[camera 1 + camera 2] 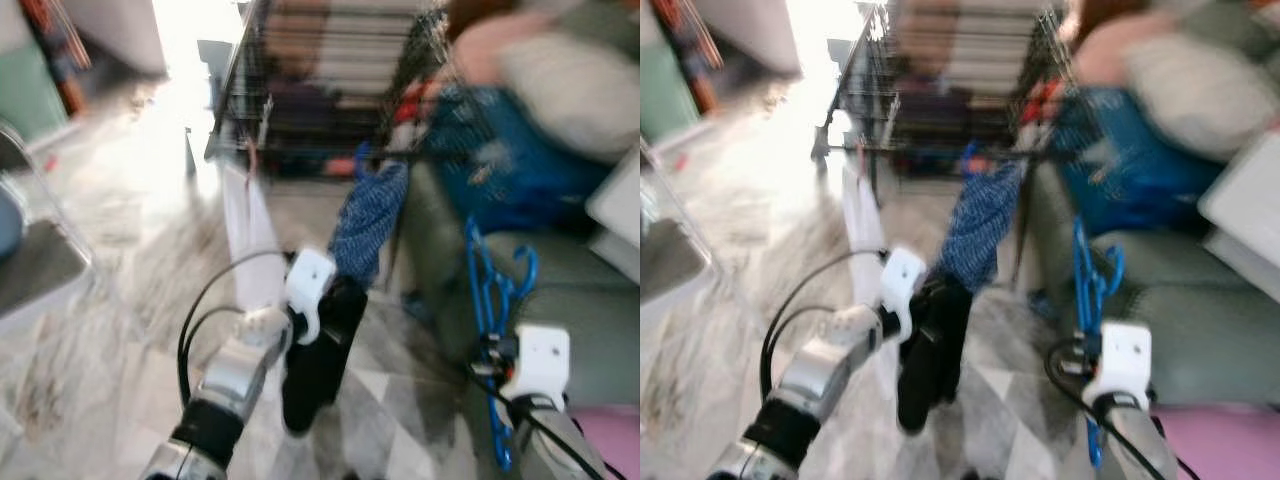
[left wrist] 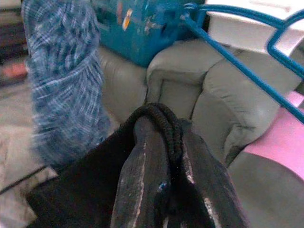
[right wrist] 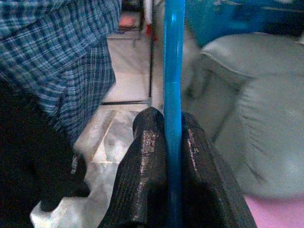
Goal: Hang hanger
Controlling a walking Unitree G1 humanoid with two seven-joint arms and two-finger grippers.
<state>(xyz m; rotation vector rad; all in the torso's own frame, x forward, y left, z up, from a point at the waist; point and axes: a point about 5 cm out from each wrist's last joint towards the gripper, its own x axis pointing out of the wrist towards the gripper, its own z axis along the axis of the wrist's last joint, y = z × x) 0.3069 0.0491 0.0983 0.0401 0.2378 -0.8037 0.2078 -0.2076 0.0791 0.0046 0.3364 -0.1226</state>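
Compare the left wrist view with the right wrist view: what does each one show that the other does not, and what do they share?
In the left wrist view, the left gripper is shut on a black garment, pinching its corded edge, and the blue hanger slants past with its hook, in front of a white box.

In the right wrist view, the right gripper is shut on the blue hanger's straight bar, and a thin black rack leg stands on the marbled floor.

Both share the blue plaid cloth, the grey-green sofa, a pink surface and a teal object.
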